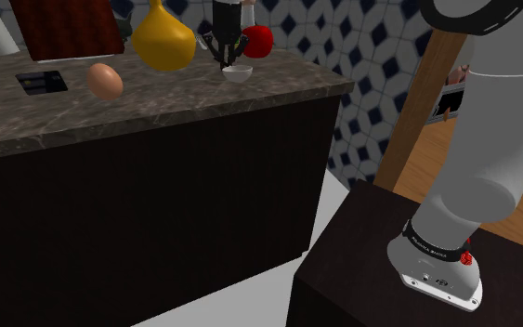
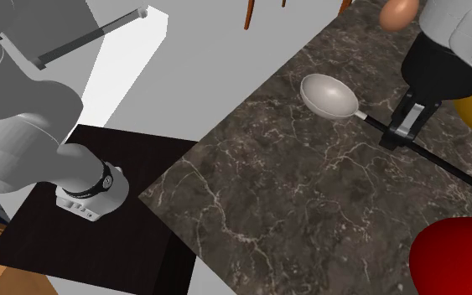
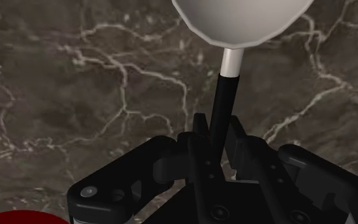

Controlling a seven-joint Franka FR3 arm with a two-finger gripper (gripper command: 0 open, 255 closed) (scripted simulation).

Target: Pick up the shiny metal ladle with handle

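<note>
The gripper [image 3: 217, 127] is pinching the grey-white ladle with a round bowl and a slim black handle [image 2: 330, 95]. Its two black fingers [image 3: 199, 137] are pressed against the handle [image 3: 220, 102] just behind the pale neck. The ladle's bowl [image 3: 241, 19] sits straight ahead of the fingertips, hollow side up, showing a smooth pale inside. In the shoulder view the bowl [image 1: 237, 73] sits low at the desk top directly under the gripper [image 1: 225, 58]; I cannot tell whether it touches. The rest of the handle [image 2: 443, 163] runs back past the gripper [image 2: 404, 124] on the side away from the bowl.

A yellow gourd-shaped vase [image 1: 163, 37] stands near one side of the gripper; what it holds cannot be seen. A glossy red rounded object [image 1: 257, 40] is close on the other side. A brown egg-shaped object [image 1: 104, 81] lies farther out, beyond the vase.

The desk [image 2: 259, 193] has a dark brown marble top with pale veins over a dark cabinet front [image 1: 157, 204]. Behind it is a wall of blue-and-white diamond tiles [image 1: 343, 37]. The arm's dark box stand [image 1: 371, 269] is on a pale floor [image 1: 241, 288] well in front of the gripper, with a slanted wooden beam [image 1: 417, 102] beside it.
</note>
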